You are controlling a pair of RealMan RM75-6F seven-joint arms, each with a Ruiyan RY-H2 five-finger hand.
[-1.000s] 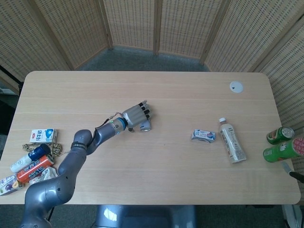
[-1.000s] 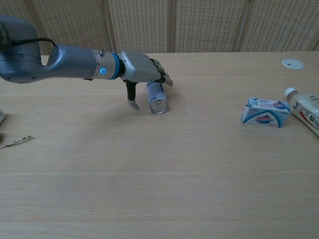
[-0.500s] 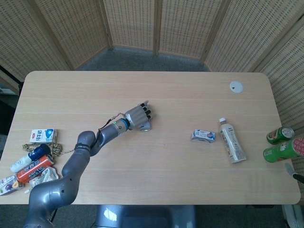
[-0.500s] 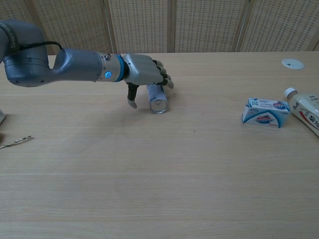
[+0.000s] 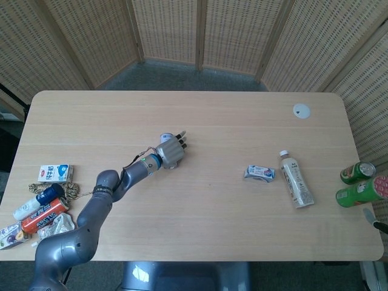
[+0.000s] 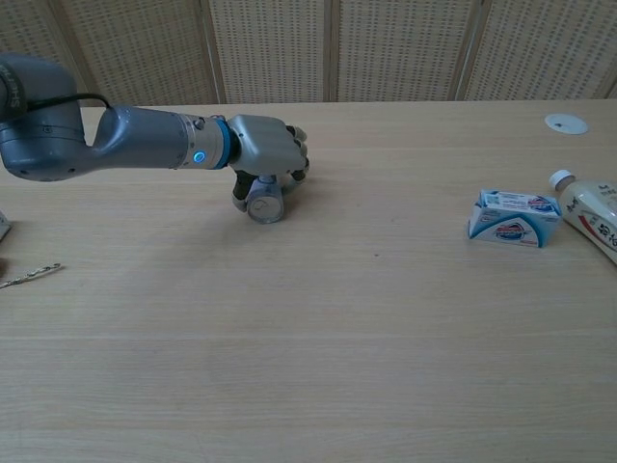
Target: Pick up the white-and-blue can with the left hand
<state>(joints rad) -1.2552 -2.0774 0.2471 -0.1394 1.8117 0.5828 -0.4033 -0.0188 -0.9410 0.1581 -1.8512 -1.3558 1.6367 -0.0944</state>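
The left hand (image 6: 262,154) now has its fingers curled down around the white-and-blue can (image 6: 263,204), which lies on its side on the table (image 6: 308,338) left of centre; half a second ago the fingers were stretched flat over the can with the thumb hanging beside it, and the can sat a little further right. So the grasp seems to have closed, dragging the can slightly leftward, though the can looks as if it rests on the table, so the lift is probably not yet begun. In the head view the hand (image 5: 170,151) covers nearly all of the can, leaving only a pale sliver at its far edge. How firmly the thumb bears on the can cannot be made out. Of the right hand only a fingertip appears, at the right edge of the head view.
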